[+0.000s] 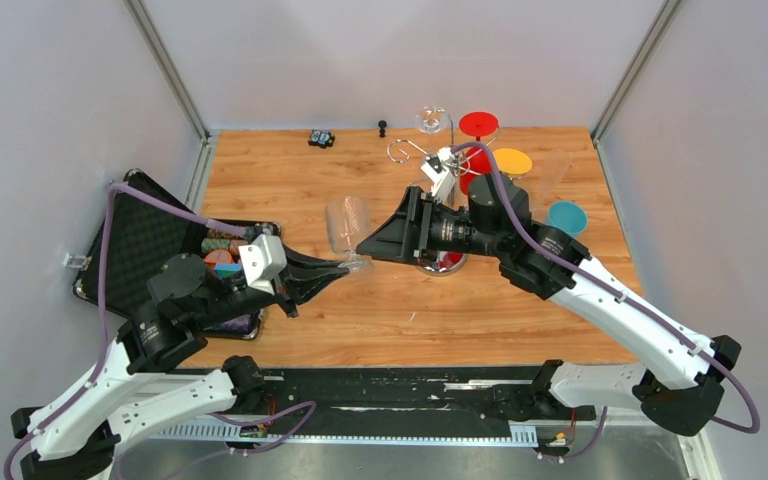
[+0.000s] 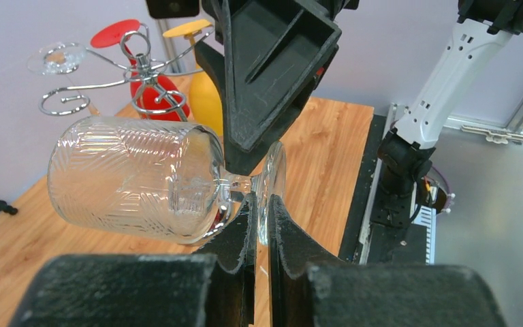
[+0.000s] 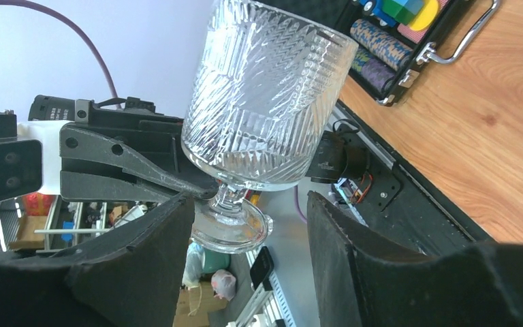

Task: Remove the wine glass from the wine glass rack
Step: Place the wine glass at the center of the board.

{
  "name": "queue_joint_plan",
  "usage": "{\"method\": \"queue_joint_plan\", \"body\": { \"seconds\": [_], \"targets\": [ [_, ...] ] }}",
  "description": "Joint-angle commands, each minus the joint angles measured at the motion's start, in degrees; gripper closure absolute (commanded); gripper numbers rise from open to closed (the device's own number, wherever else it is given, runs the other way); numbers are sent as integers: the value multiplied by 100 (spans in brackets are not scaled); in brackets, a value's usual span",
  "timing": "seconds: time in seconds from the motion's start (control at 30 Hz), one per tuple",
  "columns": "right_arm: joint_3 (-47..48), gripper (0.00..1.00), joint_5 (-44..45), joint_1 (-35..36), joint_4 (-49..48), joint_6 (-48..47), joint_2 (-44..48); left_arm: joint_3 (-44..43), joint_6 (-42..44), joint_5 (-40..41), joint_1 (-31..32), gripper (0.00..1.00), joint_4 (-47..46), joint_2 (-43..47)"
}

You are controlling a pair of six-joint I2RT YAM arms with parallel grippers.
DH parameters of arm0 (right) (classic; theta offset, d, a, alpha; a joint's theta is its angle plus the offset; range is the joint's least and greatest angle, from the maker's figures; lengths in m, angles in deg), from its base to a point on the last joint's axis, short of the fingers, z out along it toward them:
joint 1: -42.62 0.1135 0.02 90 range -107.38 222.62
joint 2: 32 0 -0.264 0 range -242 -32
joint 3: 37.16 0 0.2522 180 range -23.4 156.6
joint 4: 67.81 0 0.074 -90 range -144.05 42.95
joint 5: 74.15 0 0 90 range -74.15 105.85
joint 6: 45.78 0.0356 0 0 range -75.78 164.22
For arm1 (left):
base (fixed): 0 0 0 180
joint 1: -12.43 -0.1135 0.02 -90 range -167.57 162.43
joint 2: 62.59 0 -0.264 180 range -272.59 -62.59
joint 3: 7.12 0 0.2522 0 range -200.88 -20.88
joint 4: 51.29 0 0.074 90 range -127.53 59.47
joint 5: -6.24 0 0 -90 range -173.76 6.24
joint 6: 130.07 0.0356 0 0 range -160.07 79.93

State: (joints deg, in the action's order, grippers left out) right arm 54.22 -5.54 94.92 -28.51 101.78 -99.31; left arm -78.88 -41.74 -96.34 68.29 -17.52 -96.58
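Note:
A clear cut-pattern wine glass (image 1: pixel 348 225) lies sideways in the air above the table, away from the wine glass rack (image 1: pixel 430 160). My left gripper (image 2: pixel 262 208) is shut on the rim of its foot, and the bowl (image 2: pixel 133 178) points to the back. My right gripper (image 3: pixel 248 204) is open, with the glass's foot (image 3: pixel 235 228) between its fingers, close to the left finger (image 3: pixel 136 272). From above, the right gripper (image 1: pixel 375 245) meets the left gripper (image 1: pixel 345 268) at the foot. The rack's base is partly hidden under the right arm.
Red (image 1: pixel 478 125) and yellow (image 1: pixel 512 161) glasses hang on the rack, along with a clear one (image 1: pixel 432 120). An open black case (image 1: pixel 140 250) of coloured chips lies at the left. Two small black items (image 1: pixel 321 138) sit near the back wall.

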Motion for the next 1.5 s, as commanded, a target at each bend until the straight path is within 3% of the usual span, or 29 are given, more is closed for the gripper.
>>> {"method": "queue_joint_plan", "body": {
  "seconds": [0.0, 0.67, 1.2, 1.47],
  "targets": [
    [95, 41, -267, 69, -475, 284, -90, 1, 404, -118, 26, 100, -902, 83],
    [-321, 52, -490, 141, -1345, 1152, -152, 330, 514, -201, 30, 100, -1467, 187],
    [-569, 76, -574, 147, -1779, 1431, -63, 429, 225, -459, 29, 100, -1664, 157],
    [-581, 99, -641, 194, -1965, 1477, -89, 518, 201, -551, 24, 100, -1790, 58]
  ]
}}
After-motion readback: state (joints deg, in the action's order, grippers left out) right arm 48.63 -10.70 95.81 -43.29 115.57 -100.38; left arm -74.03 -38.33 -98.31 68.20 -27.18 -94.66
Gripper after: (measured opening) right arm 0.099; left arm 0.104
